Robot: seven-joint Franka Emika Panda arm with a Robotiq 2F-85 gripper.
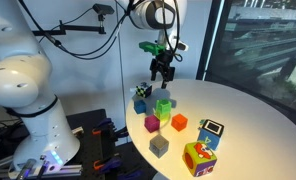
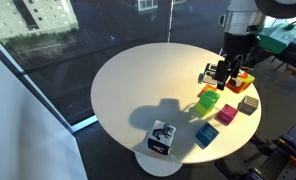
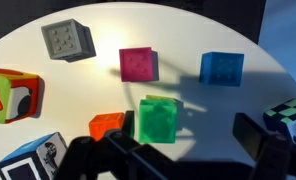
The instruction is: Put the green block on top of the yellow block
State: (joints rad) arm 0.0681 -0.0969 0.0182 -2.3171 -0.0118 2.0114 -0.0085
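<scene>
Apparently the stacking itself is done. In an exterior view the green block (image 1: 165, 102) sits on a paler, lime-tinged cube, the yellow block (image 1: 163, 113), and the pair stands about twice as tall as the single cubes around it. The gripper (image 1: 164, 78) hangs above the stack, clear of it, with a gap of air between its fingertips and the green top. From the wrist view its dark fingers are spread wide at the lower edge and hold nothing. The green block (image 3: 156, 120) lies below and between them, and it hides the yellow one almost completely from that angle. An orange cube (image 3: 105, 125) stands just beside the stack, with a magenta cube (image 3: 138, 63), a blue cube (image 3: 221, 68) and a grey cube (image 3: 68, 40) farther off on the round white table (image 1: 248, 110). I judge that little is left beyond drawing the arm away. Whether the green block sits squarely on the yellow one is too small to tell.
</scene>
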